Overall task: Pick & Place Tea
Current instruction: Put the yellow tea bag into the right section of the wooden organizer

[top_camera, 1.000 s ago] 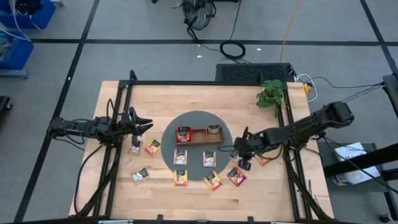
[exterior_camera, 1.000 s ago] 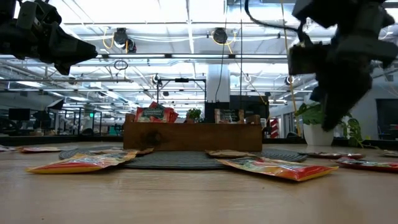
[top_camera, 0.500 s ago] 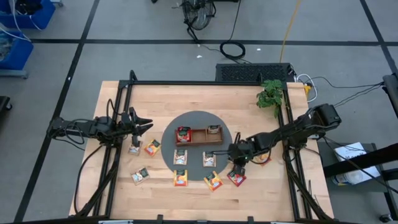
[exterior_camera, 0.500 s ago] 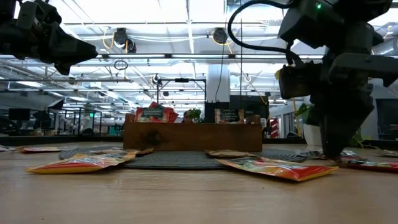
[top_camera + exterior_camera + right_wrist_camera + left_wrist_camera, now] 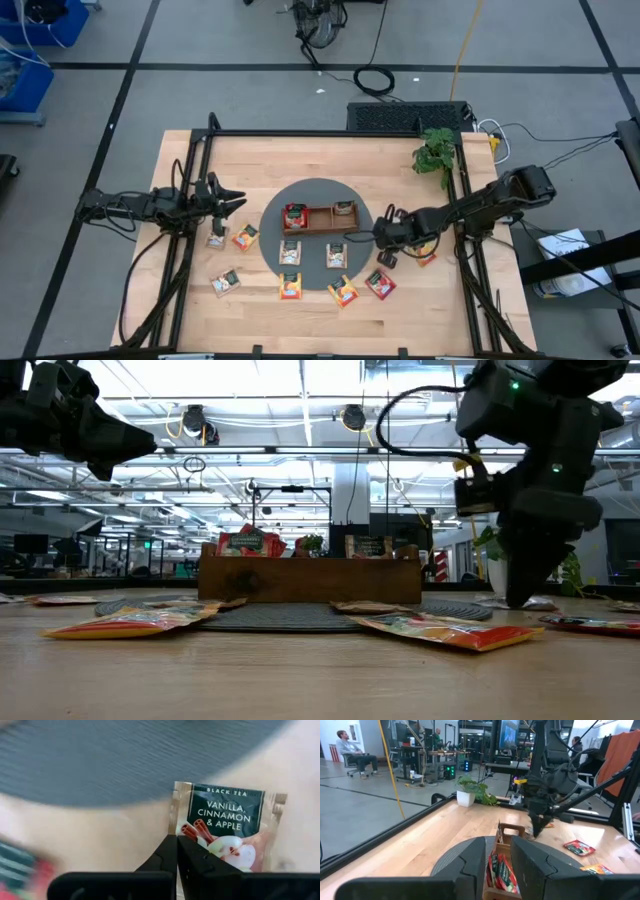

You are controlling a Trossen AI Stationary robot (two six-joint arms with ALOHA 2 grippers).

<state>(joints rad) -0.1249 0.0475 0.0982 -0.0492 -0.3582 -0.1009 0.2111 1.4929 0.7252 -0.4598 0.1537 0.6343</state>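
Lying flat on the wood just off the round mat's edge: one whitish tea packet (image 5: 225,820) with dark print, "Vanilla, Cinnamon & Apple", seen in the right wrist view. Poised right over its near edge: right gripper (image 5: 176,840), fingers pressed together with only a slit between, no hold on the packet to be made out. Low over the table at the mat's right side in the high view (image 5: 385,243).

Counting the other tea in the high view:
- Packets standing in the wooden tray (image 5: 320,218), more than one red (image 5: 294,214) in the left end compartment and one whitish (image 5: 344,208) in the right end compartment.
- Two flat on the grey mat (image 5: 318,192), just in front of the tray (image 5: 290,252) (image 5: 337,256).
- Seven on the bare wood: two near the left gripper (image 5: 216,238) (image 5: 245,237), one farther out at the front left (image 5: 225,281), three in a row along the front (image 5: 290,288) (image 5: 343,292) (image 5: 381,284), and one to the right of the right gripper (image 5: 425,255).

Hovering over the table's (image 5: 300,160) left side: left gripper (image 5: 228,200), fingers spread apart, holding nothing, pointed toward the tray.

One potted plant (image 5: 436,152) at the far right corner.
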